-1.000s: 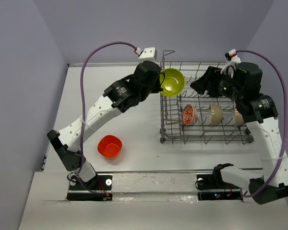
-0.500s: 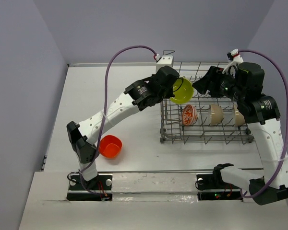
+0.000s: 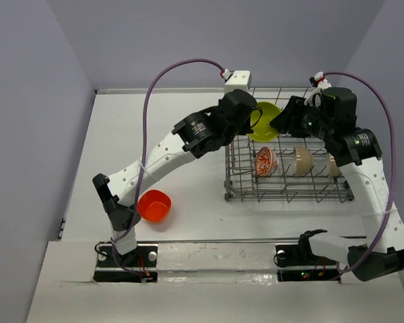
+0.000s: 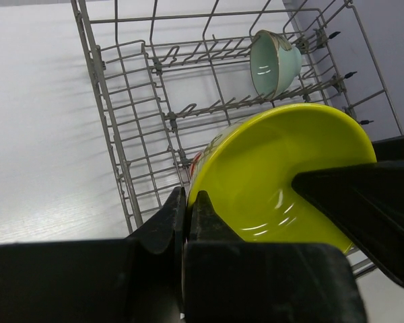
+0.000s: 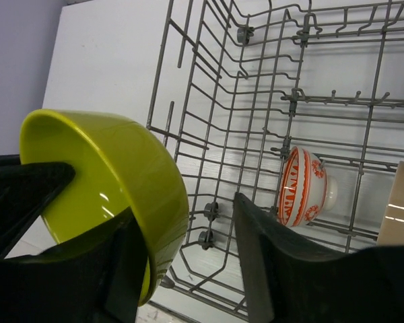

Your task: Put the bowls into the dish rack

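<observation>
The left gripper [image 3: 255,120] pinches the lime bowl [image 3: 269,122] by its wall, one finger inside and one outside, above the rack's [image 3: 291,196] far-left part; the right gripper [image 5: 183,206] hangs spread beside it (contact unclear); the patterned bowl [image 3: 266,161], cream bowl [image 3: 301,160] and teal bowl [image 4: 275,62] stand racked; the orange bowl [image 3: 153,205] sits apart on the table [image 3: 202,188].

Work surface: a white matte table [image 3: 155,121]. It is enclosed on three sides by plain lavender-grey panels: back wall [image 3: 209,33], left wall [image 3: 27,134] and right wall [image 3: 398,67]. A thin dark seam runs where the table meets the back wall. The near ledge [image 3: 215,254] is white and glossier, showing reflections. Lighting is even and overhead, and shadows on the tabletop are soft.
</observation>
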You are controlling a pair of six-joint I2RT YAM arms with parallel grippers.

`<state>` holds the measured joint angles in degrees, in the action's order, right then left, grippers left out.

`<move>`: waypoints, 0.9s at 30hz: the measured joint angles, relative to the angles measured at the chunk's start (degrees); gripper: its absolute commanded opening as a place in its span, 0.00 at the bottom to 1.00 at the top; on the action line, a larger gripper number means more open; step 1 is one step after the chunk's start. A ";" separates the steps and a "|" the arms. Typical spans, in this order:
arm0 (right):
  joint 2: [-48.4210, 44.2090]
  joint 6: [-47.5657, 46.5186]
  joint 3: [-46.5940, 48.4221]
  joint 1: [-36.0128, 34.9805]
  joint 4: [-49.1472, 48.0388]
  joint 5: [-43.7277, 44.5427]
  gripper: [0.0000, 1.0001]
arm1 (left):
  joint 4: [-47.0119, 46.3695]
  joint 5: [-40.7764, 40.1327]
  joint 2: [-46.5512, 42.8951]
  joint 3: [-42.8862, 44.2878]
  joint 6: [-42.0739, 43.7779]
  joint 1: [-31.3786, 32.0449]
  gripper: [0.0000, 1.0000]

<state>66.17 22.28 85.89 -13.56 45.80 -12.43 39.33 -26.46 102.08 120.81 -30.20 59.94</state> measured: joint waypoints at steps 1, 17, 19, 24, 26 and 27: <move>0.33 -0.22 0.00 0.00 0.00 0.24 0.45 | -0.02 -0.09 0.17 0.20 0.04 0.09 0.00; 2.12 -1.75 0.00 -1.20 0.07 4.00 0.23 | -0.61 -1.53 1.16 0.31 1.05 0.76 0.00; 2.12 -2.05 0.24 -1.46 0.37 4.94 0.23 | -0.76 -1.75 1.27 0.31 1.16 0.76 0.00; 2.10 -2.84 0.85 -1.51 1.36 6.54 0.22 | -1.46 -2.14 1.77 0.48 1.22 1.09 0.00; 2.10 -3.04 0.85 -1.51 1.75 7.32 0.22 | -1.46 -2.32 2.23 0.85 1.22 1.27 0.00; 2.10 -3.10 0.85 -1.53 1.95 7.93 0.22 | -1.40 -2.45 2.56 1.16 1.25 1.40 0.00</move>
<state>68.27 19.18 86.74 -15.09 47.75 -4.49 37.93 -28.91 104.64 121.97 -28.95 61.34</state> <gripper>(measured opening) 0.237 0.047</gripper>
